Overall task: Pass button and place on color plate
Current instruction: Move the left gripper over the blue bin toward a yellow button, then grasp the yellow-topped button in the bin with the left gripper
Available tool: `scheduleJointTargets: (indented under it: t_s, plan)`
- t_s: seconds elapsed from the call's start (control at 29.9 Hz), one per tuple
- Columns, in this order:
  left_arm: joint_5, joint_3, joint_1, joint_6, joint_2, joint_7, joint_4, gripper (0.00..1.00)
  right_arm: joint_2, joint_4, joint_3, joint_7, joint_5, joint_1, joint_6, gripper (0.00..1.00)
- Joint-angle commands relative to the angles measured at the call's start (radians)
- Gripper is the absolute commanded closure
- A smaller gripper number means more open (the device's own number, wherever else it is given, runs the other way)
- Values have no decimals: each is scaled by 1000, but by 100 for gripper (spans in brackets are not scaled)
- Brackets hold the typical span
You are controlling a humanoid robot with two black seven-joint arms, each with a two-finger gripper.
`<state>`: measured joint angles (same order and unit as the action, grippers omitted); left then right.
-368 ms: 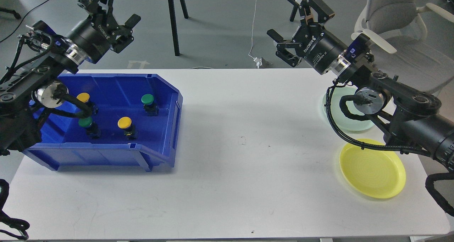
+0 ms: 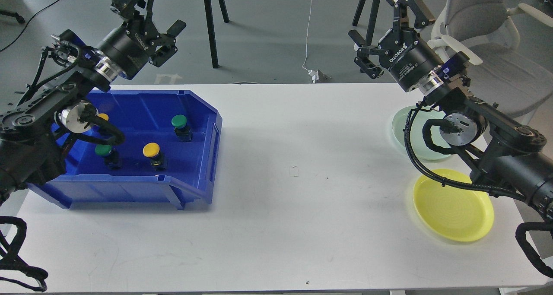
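Note:
Several buttons stand in a blue bin (image 2: pixel 203 113) at the table's left: a green one (image 2: pixel 179 121), a yellow one (image 2: pixel 151 149), another green one (image 2: pixel 103 150), and a yellow one (image 2: pixel 103 116) partly hidden behind my left arm. A yellow plate (image 2: pixel 452 204) and a pale green plate (image 2: pixel 404 126) lie at the right, the green one partly hidden by my right arm. My left gripper (image 2: pixel 157 7) is open and empty, high beyond the bin's far edge. My right gripper (image 2: pixel 386 18) is open and empty, high beyond the table's far right.
The white table (image 2: pixel 293 191) spans the view between the bin and the plates. Black tripod legs (image 2: pixel 211 23) and a white chair (image 2: pixel 484 36) stand on the floor behind the table.

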<state>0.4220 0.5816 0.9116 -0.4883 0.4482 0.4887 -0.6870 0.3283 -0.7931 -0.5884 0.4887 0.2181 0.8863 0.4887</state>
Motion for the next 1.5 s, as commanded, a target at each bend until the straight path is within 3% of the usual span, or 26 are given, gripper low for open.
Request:
scheduleJointTargets:
  t_s: [0.0,0.2,0.37,0.53,0.7,0.8,1.0,1.47]
  plan:
    - [-20,49,-14,0,-29,0,-60,0,-2,-3,-2,0,0,-1,0,1]
    - [-37,274,-155,0,-14,0,-382,0,-5,-3,-4,0,0,-3,0,1]
    - [-8,177,-165,0,159,0,-600,0,0,-3,-4,0,0,-15,0,1]
    - [208,54,-110,0,378,0,-689,0,6,-3,-5,0,0,-33,0,1]
    - [408,-145,74,0,592,0,-704,0,6,-3,-5,0,0,-53,0,1]
    - [574,-285,200,0,630,0,-704,0,6,-1,-5,0,1,-61,0,1]
    - [908,-459,262,0,620,0,-695,0,6,0,-5,0,0,-76,0,1]
    - [1017,-674,240,16,434,0,-454,0,6,2,-5,0,0,-98,0,1]
